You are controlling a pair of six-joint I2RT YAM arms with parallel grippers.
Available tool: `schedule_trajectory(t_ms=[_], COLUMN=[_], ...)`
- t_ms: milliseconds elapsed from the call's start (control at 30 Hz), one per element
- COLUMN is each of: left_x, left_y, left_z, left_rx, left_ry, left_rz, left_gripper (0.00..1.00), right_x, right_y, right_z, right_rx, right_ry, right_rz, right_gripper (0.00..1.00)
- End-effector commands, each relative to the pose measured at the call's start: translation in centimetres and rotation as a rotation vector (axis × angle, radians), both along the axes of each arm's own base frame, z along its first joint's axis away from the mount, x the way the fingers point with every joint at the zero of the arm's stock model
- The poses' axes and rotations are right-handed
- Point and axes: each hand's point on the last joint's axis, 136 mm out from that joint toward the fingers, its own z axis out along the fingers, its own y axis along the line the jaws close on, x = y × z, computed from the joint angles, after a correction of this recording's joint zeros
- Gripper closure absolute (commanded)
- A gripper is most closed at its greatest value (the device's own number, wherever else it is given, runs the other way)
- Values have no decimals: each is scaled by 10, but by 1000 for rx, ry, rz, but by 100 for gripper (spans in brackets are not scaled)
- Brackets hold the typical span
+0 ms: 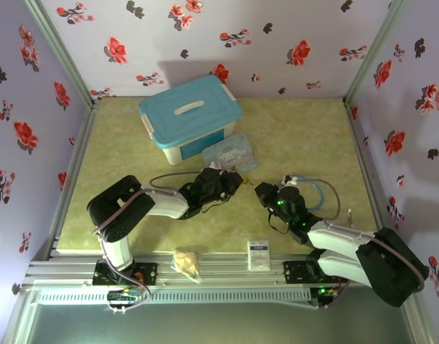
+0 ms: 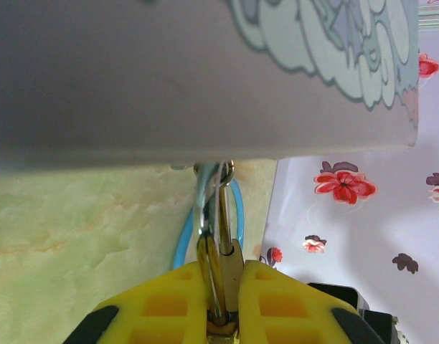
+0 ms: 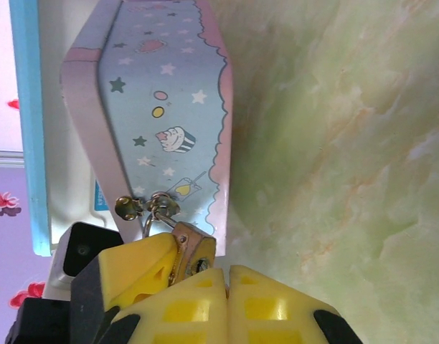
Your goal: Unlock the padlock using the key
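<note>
The brass padlock [image 2: 231, 275] is pinched between the yellow fingers of my left gripper [image 2: 225, 266], which is shut on its body. Its silvery shackle [image 2: 205, 208] runs up into the hasp of the pale blue cartoon tin [image 2: 205, 72]. In the right wrist view the padlock [image 3: 193, 247] shows its keyhole end, held by the left gripper's finger [image 3: 137, 261]. My right gripper [image 3: 227, 272] is shut, its tips just short of that keyhole face. The key is hidden. From above, the left gripper [image 1: 234, 180] and right gripper [image 1: 263, 190] nearly meet just below the tin [image 1: 230, 152].
A white box with a blue lid [image 1: 191, 118] stands behind the tin. A blue-tubed stethoscope [image 1: 316, 193] lies by the right arm. A white packet [image 1: 259, 254] and a tan bag [image 1: 186, 261] sit at the near edge. Flowered walls enclose the table.
</note>
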Motion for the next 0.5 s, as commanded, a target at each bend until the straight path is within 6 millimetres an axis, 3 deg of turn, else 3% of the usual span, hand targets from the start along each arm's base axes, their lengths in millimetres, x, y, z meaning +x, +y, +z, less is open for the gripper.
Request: schedule_trajectory(t_ms=[0, 467], left_x=[10, 10], left_y=[-13, -19], left_z=[39, 30], left_rx=[-102, -119], left_ry=[-75, -48], left_rz=[6, -1], left_gripper=[100, 100], right_x=[7, 14], right_y=[1, 6], right_z=[6, 9], right_rx=[0, 1], right_ry=[-34, -57], right_rz=[-18, -27], right_gripper=[100, 100])
